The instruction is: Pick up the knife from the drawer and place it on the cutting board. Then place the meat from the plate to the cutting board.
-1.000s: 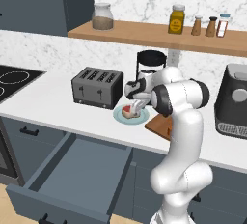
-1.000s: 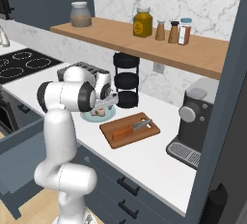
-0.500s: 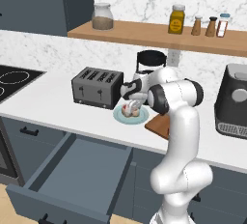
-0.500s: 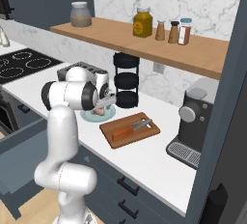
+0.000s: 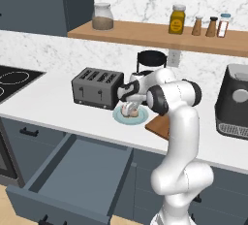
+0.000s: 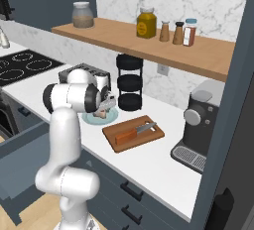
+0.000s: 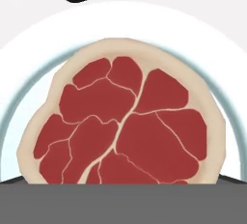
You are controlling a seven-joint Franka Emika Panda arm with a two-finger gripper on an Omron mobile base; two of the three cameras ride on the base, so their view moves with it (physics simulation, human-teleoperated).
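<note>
The meat (image 7: 125,126), red with a pale fat rim, lies on the pale blue-green plate (image 7: 34,39) and looms very close in the hand view. My gripper (image 5: 130,107) is down over the meat (image 5: 131,113) on the plate (image 5: 119,118), jaws open wide, and the meat still rests on the plate. From the right side, the gripper (image 6: 104,109) hangs over the same plate (image 6: 91,120). The knife (image 6: 135,133) with its orange-brown handle lies on the brown cutting board (image 6: 145,139), just right of the plate. The drawer (image 5: 80,168) stands pulled out below the counter.
A dark toaster (image 5: 97,88) stands close to the plate on its left. Behind the plate is a black stacked rack (image 6: 130,89). A coffee machine (image 5: 235,104) is at the far right, a wooden shelf (image 5: 160,34) with jars runs overhead, and a stove (image 5: 9,81) sits at the left.
The hand has come down and slightly left onto the meat on the plate. The jaws have stayed wide. Knife, board and drawer are as before.
</note>
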